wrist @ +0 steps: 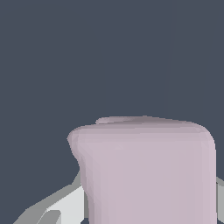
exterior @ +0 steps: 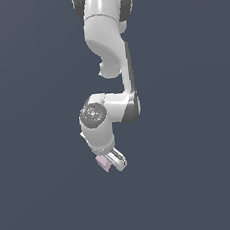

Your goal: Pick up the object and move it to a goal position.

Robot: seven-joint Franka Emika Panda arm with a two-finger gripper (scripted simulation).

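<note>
Single-arm pick-and-place, carrying stage. The arm [exterior: 109, 62] hangs down from the top of the exterior view with its wrist bent, and the end effector [exterior: 111, 162] is pinching the object [exterior: 102, 163], a small pale pink-lilac block seated between the fingers and protruding toward the exterior view's left. In the wrist view the object [wrist: 146, 173] fills the lower half of the picture directly ahead of the camera, with a grey fingertip [wrist: 52, 210] showing beside it; the curved notch is not discernible in either view. Judged from these pictures, the pick-up is done: the block is gripped and appears clear of any support. The transfer remains, but no goal marker is visible, so how much travel is left cannot be told. The surroundings are 1 uniform dark blue-grey field; no table edge, horizon, wall or shadow separates surface from background, so the height of the block above the surface cannot be read.
</note>
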